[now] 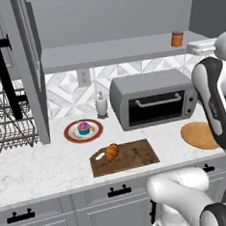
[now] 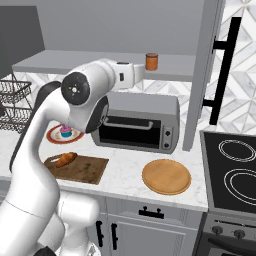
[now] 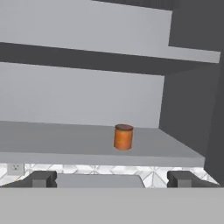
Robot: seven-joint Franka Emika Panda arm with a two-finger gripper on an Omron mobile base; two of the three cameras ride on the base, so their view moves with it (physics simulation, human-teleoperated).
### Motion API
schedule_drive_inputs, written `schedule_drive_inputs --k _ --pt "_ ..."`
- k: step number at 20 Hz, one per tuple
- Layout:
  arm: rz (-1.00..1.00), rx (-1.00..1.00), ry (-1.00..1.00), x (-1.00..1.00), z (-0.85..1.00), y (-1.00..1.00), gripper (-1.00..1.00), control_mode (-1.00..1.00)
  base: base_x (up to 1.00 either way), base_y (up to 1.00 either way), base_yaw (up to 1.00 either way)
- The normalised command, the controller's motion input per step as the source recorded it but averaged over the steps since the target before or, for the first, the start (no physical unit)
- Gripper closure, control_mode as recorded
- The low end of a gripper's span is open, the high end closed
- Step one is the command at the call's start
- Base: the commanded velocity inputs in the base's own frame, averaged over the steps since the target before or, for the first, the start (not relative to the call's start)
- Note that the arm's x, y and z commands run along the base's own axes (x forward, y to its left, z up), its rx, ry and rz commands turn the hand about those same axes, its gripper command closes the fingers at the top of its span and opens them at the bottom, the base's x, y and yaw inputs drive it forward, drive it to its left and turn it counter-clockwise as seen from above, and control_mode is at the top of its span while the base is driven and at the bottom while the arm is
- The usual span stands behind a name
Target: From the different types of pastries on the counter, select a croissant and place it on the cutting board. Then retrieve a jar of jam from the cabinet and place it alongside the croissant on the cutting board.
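Wide-open, empty claw (image 3: 112, 179) before orange jar of jam (image 3: 123, 137) upright on cabinet shelf (image 3: 65, 140); croissant (image 1: 111, 151) on cutting board (image 1: 131, 157).

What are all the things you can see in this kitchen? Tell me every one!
croissant: one, golden-brown, on the cutting board's left end
cutting board: one, dark brown, on the counter in front of the toaster oven
jar of jam: one, orange with dark lid, upright on the cabinet shelf
cupcake: one, blue wrapper and pink frosting, on a red-rimmed plate
round board: one, tan, on the counter right of the cutting board
toaster oven: one, grey, against the wall
soap bottle: one, white, left of the toaster oven
dish rack: one, dark wire, far left
stove: one, black, far right
counter: one, white marble
gripper: one, dark fingertips, open, facing the jar
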Motion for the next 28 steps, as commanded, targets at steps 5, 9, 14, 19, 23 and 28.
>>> schedule_drive_inputs --k 5,9,14,19,23,28 --pt "-0.07 -0.04 0.00 -0.01 0.08 0.00 -1.00 -1.00 0.00 0.00 0.00" --pt "-0.12 -0.02 0.00 0.06 0.04 0.00 -1.00 -1.00 0.00 0.00 0.00" --pt "0.00 0.00 0.02 0.01 0.01 0.00 -1.00 -1.00 0.00 0.00 0.00" --pt "0.00 0.00 0.20 0.35 -0.04 0.00 -1.00 -1.00 0.00 0.00 0.00" --pt "0.00 0.00 0.05 0.11 0.00 0.00 -1.00 -1.00 0.00 0.00 0.00" --pt "0.00 0.00 0.00 0.31 -0.04 0.00 -1.00 -1.00 0.00 0.00 0.00"
